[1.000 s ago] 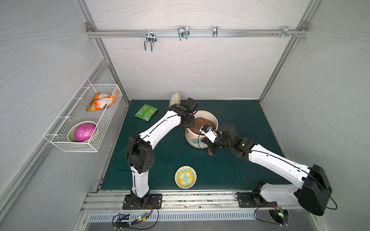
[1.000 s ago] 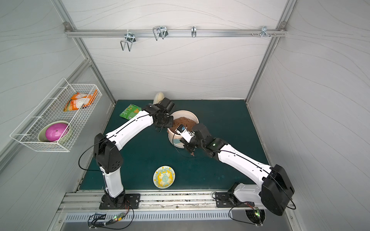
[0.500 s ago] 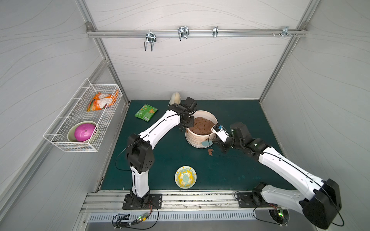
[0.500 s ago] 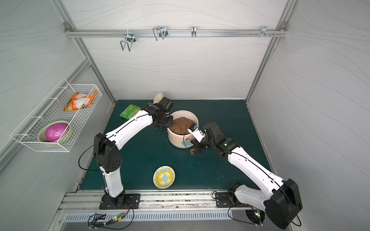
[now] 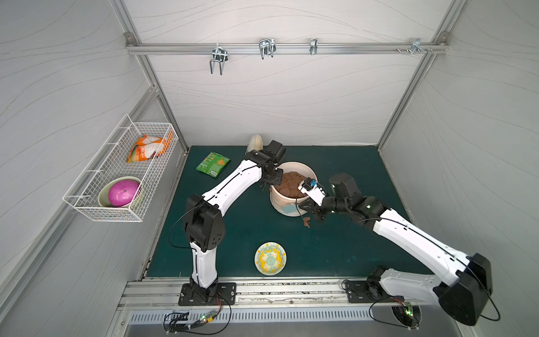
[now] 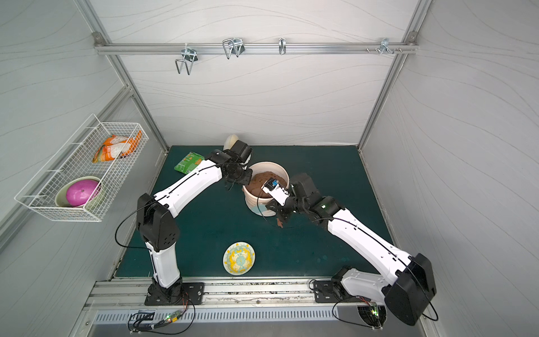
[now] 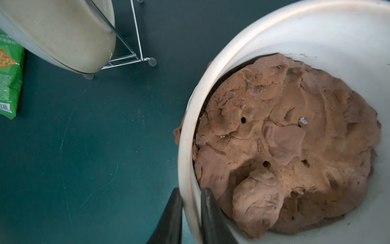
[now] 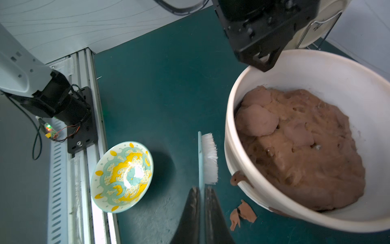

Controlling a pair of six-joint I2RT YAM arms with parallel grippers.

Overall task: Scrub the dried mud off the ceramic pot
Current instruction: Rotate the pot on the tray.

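Bracing for scrubbing: cream-white ceramic pot rim is clamped by left gripper; white-bristled brush is held by right gripper.

Up from the near rail with the left arm, then slanting away and inward from the black elbow joint, wrist bent down. Pinching with the left gripper, a finger on either side of the rim of the ceramic pot. Sweeping in low with the right arm. Clamped hard with the right gripper on the brush, jaws nearly together.
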